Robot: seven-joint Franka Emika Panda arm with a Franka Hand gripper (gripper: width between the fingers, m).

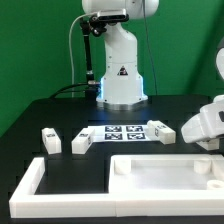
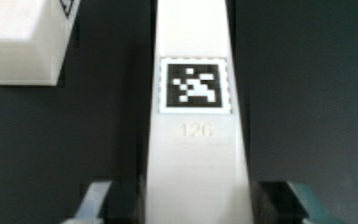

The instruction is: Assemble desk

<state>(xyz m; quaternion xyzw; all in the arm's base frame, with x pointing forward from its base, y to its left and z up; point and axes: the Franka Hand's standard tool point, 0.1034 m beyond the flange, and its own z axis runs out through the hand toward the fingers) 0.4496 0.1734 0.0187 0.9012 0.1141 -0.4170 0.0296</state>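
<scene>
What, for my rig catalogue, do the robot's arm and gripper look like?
The glossy white rounded arm reaches in from the right, with only its wrist and gripper in view. The bulky white gripper ends in two dark grey fingers.

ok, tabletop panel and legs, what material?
Tabletop panel: looks like white moulded plastic, matte, with a raised rim. Legs: same white plastic by the look, blocky, matte. The printed black-and-white tags stuck on them are probably paper.

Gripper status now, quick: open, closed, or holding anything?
Gripper: jaws straddle a white tagged part and grip it.
</scene>
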